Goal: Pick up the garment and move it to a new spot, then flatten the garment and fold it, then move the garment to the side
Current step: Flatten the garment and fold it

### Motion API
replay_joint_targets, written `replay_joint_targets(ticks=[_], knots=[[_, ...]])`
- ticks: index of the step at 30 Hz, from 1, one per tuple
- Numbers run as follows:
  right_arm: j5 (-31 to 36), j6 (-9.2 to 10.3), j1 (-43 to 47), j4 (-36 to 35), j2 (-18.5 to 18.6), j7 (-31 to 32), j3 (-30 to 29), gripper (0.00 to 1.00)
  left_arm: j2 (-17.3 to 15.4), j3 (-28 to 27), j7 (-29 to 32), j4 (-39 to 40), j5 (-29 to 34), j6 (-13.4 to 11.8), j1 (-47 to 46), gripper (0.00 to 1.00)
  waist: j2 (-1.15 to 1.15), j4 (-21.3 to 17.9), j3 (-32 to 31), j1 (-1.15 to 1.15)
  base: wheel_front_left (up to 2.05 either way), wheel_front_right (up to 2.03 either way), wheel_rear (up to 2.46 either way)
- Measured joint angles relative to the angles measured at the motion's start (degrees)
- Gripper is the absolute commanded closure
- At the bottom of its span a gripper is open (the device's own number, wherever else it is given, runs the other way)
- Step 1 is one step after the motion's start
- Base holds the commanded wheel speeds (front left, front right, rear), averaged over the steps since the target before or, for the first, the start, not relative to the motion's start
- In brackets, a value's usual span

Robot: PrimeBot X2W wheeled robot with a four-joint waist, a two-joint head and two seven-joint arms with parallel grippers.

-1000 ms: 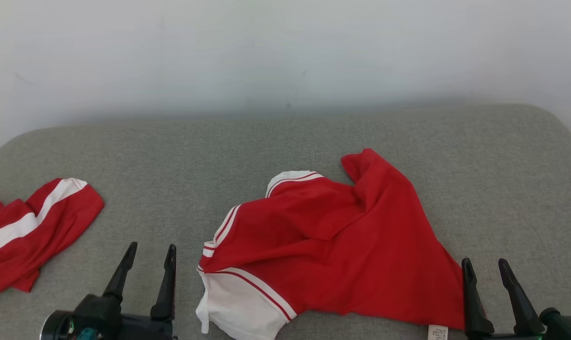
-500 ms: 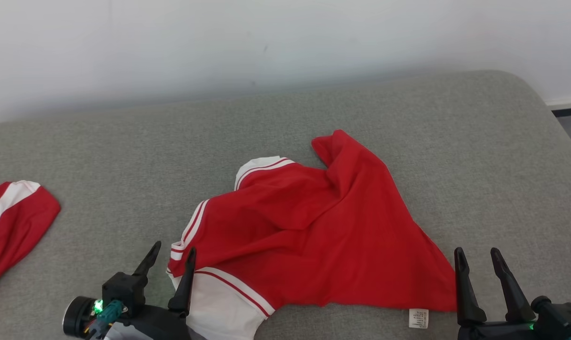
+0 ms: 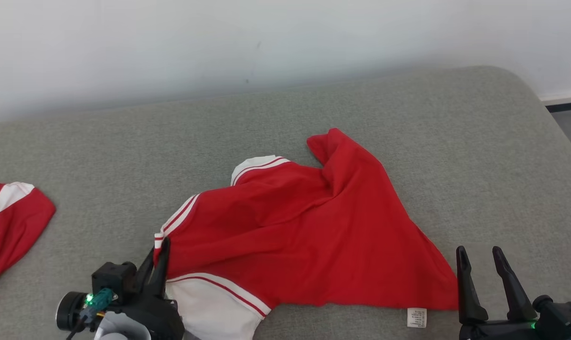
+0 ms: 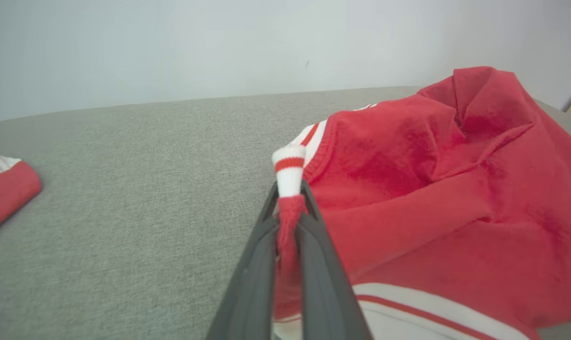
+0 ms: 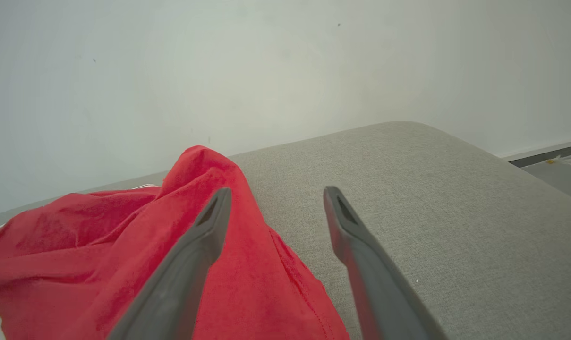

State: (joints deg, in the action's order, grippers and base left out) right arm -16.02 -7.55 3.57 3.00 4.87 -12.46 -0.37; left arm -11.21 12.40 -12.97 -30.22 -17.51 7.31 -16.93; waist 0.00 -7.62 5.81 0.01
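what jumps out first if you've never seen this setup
A crumpled red garment with white trim sprawls across the middle of the grey cushion. The left gripper is pinched shut on its striped trim at the near left, while the right gripper stands open beside its near right corner.

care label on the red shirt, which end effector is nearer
Right. The right end effector sits open beside the care label; the left end effector grips the red shirt at its opposite end.
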Motion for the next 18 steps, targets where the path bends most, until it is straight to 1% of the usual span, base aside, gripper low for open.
replay_joint_targets(ticks=[4,8,15,18], knots=[[0.0,0.0,0.6,0.5,0.0,-0.1,0.1,0.0,0.1,0.2,-0.7,1.8,-0.2,0.0,0.0,1.0,0.0,1.7,-0.7,0.0,0.0,0.0,0.0],[0.0,0.0,1.3,1.2,-0.1,-0.2,-0.2,0.0,-0.1,0.4,-0.8,7.0,-0.2,-0.3,1.8,1.0,0.0,4.0,-1.4,-0.01,0.0,0.0,0.0],[-0.1,0.0,1.4,2.2,-0.3,-0.7,-1.1,0.0,-2.8,-0.3,3.5,19.0,-0.2,-2.5,6.4,1.0,0.0,8.4,-2.2,-0.01,0.0,0.0,0.0],[0.0,0.0,1.1,2.9,-0.3,-0.9,-1.0,0.0,-3.7,-1.2,5.1,22.3,-0.7,-3.6,8.4,1.0,0.0,9.6,-2.4,-0.01,0.0,0.0,0.0]])
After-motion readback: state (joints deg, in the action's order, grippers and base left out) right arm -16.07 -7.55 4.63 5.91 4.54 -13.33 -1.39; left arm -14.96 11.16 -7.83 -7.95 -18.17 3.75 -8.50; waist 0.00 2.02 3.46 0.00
